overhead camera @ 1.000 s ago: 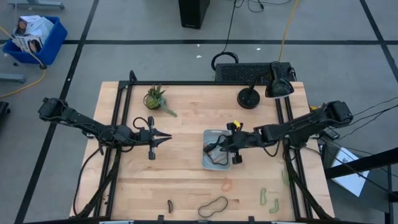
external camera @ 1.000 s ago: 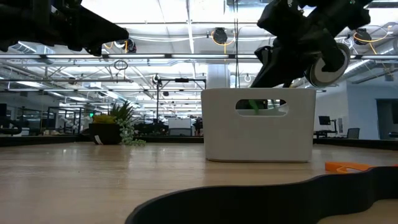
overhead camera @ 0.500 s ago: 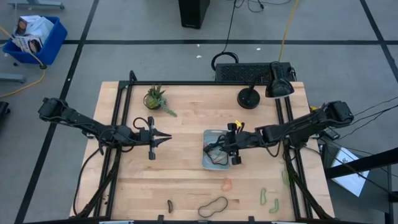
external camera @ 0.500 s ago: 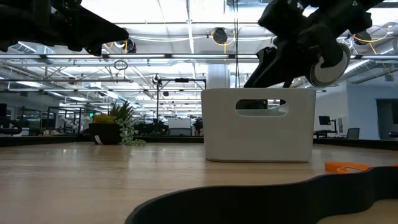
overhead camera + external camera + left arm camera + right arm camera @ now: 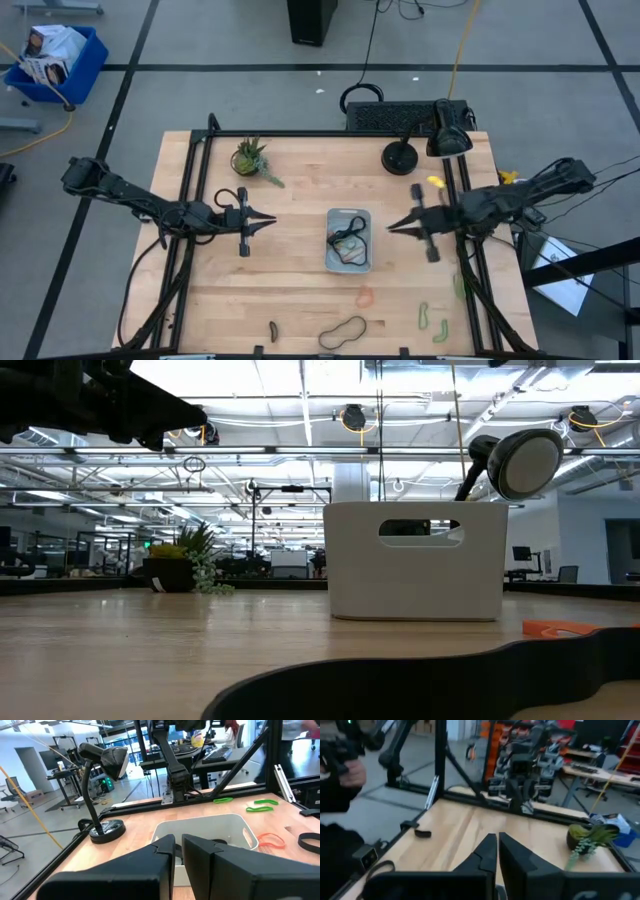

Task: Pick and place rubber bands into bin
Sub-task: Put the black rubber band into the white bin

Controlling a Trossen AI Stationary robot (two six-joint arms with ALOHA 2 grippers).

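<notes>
High view showed right claw [image 5: 392,226] closed, empty, right of bin [image 5: 348,240]; bands [image 5: 346,248] lay inside.

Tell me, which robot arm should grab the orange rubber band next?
The right one, probably. The orange rubber band lies on the table just past the bin, on the right arm's side. The right pincer hangs beside the bin, closer to that band. The left pincer waits farther away.

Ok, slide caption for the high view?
Right gripper beside the bin holding rubber bands; left gripper waits opposite.
</notes>
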